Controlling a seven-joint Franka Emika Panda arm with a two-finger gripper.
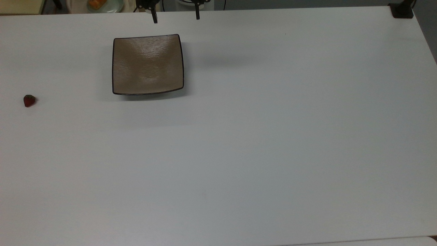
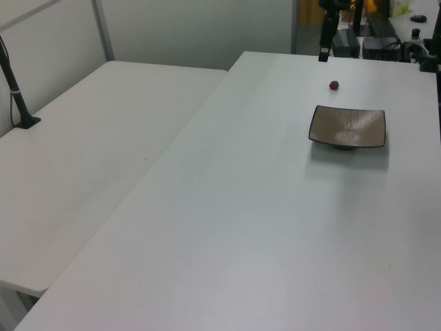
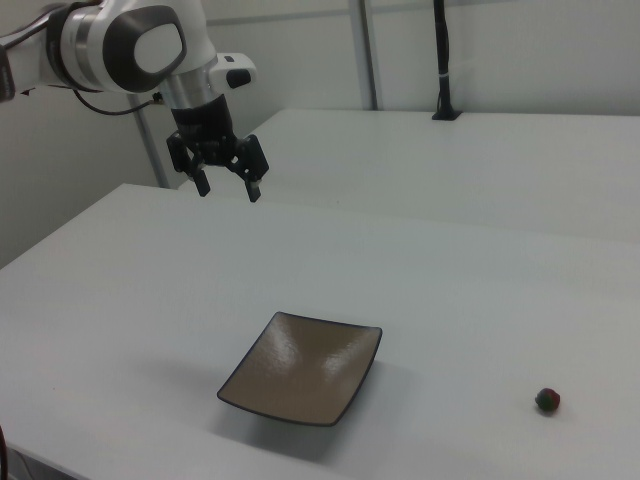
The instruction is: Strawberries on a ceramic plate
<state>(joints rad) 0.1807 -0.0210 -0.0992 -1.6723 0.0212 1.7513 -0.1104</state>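
The strawberry [image 1: 29, 100] is small and dark red, and lies alone on the white table near the top view's left edge; it also shows in the left view [image 2: 333, 85] and the right view [image 3: 546, 400]. The square tan-brown ceramic plate [image 1: 147, 65] with a thin dark rim sits bare on the table [image 2: 348, 126] [image 3: 305, 368]. My gripper [image 1: 176, 17] hangs in the air beyond the plate's far edge [image 3: 228, 190], open wide, with nothing between its fingers. It is well away from the strawberry.
A pale round dish [image 1: 102, 4] with orange food sits off the table at the top view's upper left. A black mount [image 1: 402, 10] stands at the table's upper right corner. A second white table [image 2: 89, 138] adjoins, with a black post [image 2: 17, 96].
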